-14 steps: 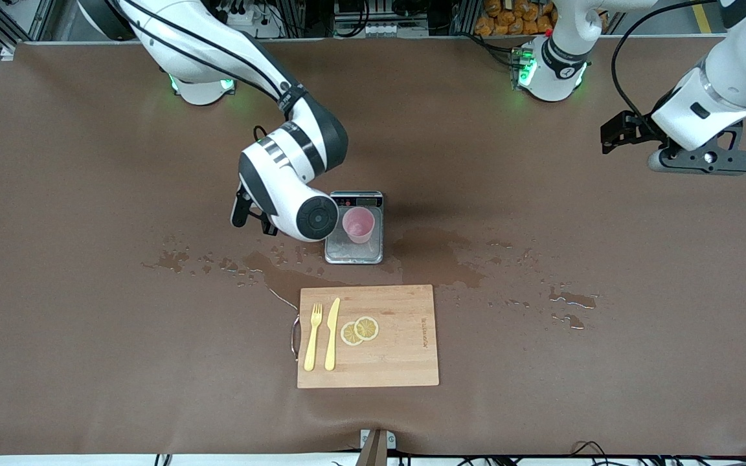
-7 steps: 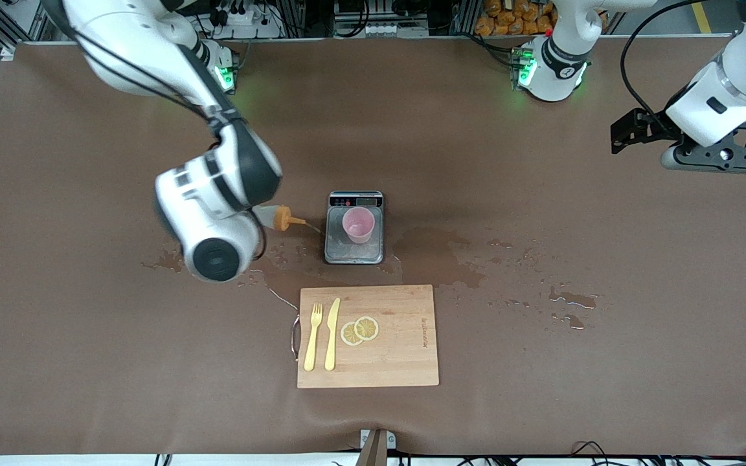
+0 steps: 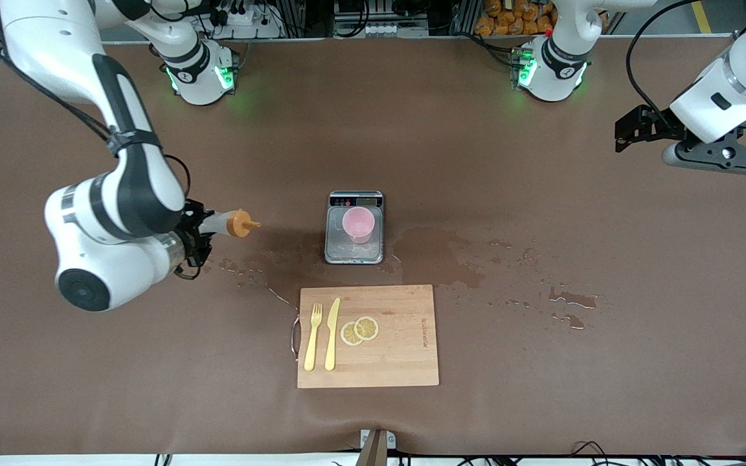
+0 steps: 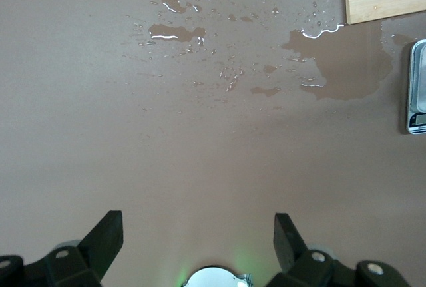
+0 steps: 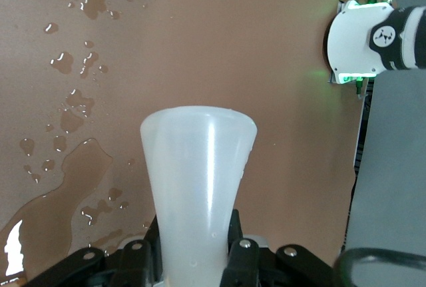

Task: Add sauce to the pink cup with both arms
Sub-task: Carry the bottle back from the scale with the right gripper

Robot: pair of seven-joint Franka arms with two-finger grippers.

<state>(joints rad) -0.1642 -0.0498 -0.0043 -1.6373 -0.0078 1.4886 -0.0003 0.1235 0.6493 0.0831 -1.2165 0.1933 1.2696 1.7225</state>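
Right gripper [image 3: 199,234] clenches the sauce [image 3: 227,223], tilted nozzle up, well apart from the cup [image 3: 358,224]; keep nozzle raised. Left gripper [image 3: 632,126] waits, fingers spread

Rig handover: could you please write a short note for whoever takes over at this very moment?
Right gripper: shut on the sauce bottle, held tilted in the air over the table toward the right arm's end, nozzle toward the scale.
Left gripper: open, empty, waiting above the left arm's end of the table.
Pink cup: upright on the scale.
Done: bottle picked up. Whether sauce is in the cup cannot be told.
Left: check the cup, add sauce if needed, set the bottle down.
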